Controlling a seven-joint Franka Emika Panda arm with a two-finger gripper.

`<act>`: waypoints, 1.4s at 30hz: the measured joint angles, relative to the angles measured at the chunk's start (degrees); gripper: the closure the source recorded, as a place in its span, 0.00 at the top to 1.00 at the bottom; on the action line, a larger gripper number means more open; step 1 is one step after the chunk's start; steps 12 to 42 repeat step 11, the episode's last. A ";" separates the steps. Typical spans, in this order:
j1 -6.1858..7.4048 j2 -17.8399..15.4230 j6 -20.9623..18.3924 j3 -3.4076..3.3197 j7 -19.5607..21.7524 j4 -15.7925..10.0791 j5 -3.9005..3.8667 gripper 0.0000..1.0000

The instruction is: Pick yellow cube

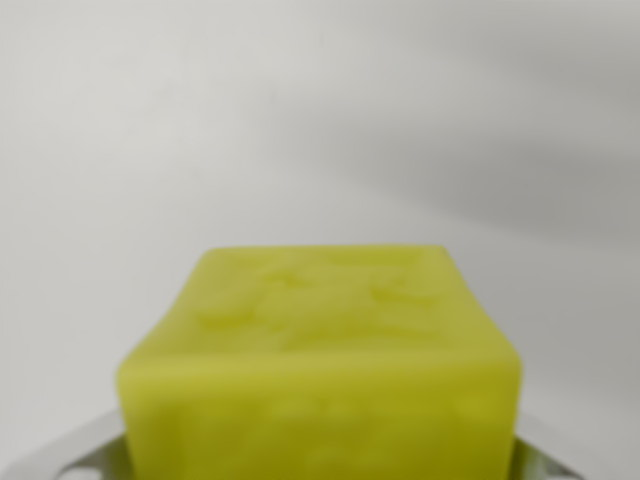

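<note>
Yellow cube [320,370] fills the lower centre of the wrist view, very close to the camera and blurred, its top face and near front face both showing. Grey metal bits of the gripper [320,465] peek out at the bottom corners, one just left of the cube and one just right of it, so the cube sits between the jaws. The jaws look closed in against the cube's sides, holding it, though the actual contact is hidden behind the cube, so that is a judgement. Behind the cube there is only a plain pale surface [320,120] with a soft grey shadow to the upper right of the cube; cannot tell whether it is the tabletop or a wall, nor whether the cube is resting on anything or hanging clear of it. Progress: reach and closing on the cube look done, grasp looks made. Left, as far as this shows: confirm the cube is lifted clear and stays held. Risk is the soft-looking cube slipping or tilting between the jaws.
</note>
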 joint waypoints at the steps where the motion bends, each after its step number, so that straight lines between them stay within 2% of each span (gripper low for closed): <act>1: 0.00 -0.12 -0.21 0.00 0.00 0.10 0.00 0.00; 42: 0.00 -0.41 -0.77 0.00 0.01 0.37 -0.02 0.00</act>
